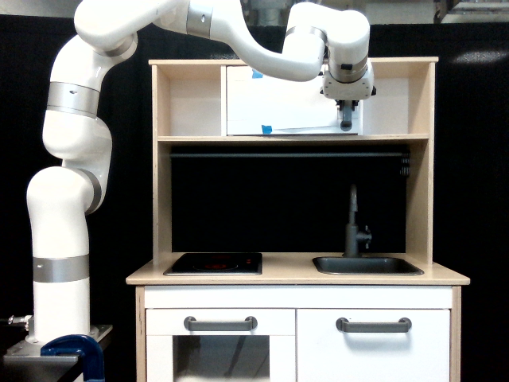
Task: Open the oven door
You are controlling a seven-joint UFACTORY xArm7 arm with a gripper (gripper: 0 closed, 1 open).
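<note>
**Hand at the handle, door barely started**

The arm's hand hangs at the right edge of the oven door, in the middle compartment of the upper shelf. It covers the door's vertical grey handle, of which only the lower end shows. Whether the fingers are clamped on the bar or merely beside it cannot be told from this distance.

The door looks shut or nearly so. Its face lies close to flat with the shelf front, though a faint slanting line near its bottom edge may hint at a first crack. By this view the reach is done and nearly all of the swing remains.

Counted outward from there:
- one robot arm
- two pieces of blue tape on the oven door, one low and one at the top left
- one tap over one sink
- one hob on the tabletop
- two lower doors with horizontal grey handles, left and right
</note>
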